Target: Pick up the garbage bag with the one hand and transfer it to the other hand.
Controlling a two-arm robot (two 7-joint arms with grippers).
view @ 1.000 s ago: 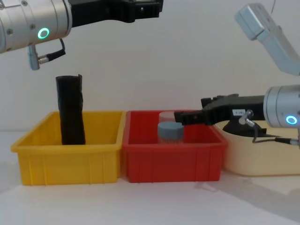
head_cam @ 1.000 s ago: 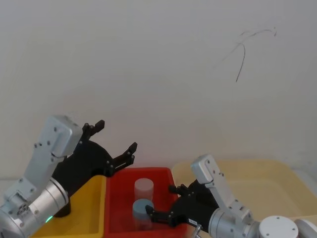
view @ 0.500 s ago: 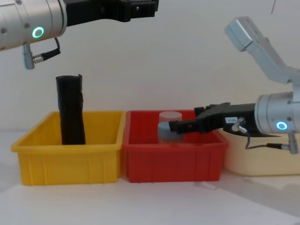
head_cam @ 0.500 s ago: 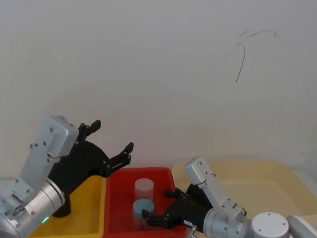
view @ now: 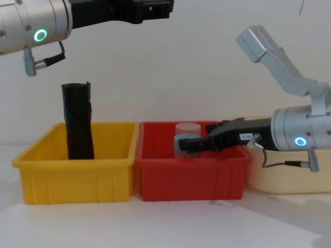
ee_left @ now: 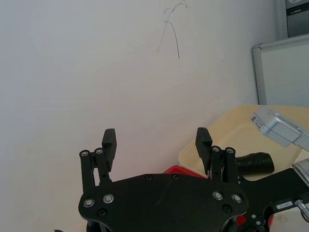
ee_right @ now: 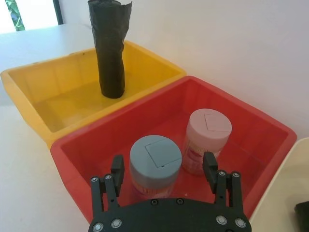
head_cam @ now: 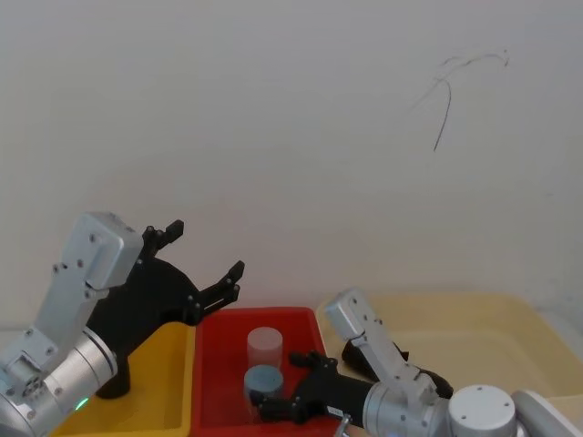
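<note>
Small black lumpy plastic garbage bag point(ee_left: 256, 162): lies in cream tray point(ee_left: 227, 130) | my right gripper point(ee_right: 163, 162): jaws spread over red plastic bin point(ee_right: 96, 140), around grey-lidded jar | left gripper point(ee_left: 155, 137): raised, spread, likely awaiting handover

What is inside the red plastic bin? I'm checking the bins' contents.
The red plastic bin holds a grey-lidded jar and a pink-lidded jar, standing upright side by side. The open right gripper straddles the grey one. The floor beneath them is bare.
</note>
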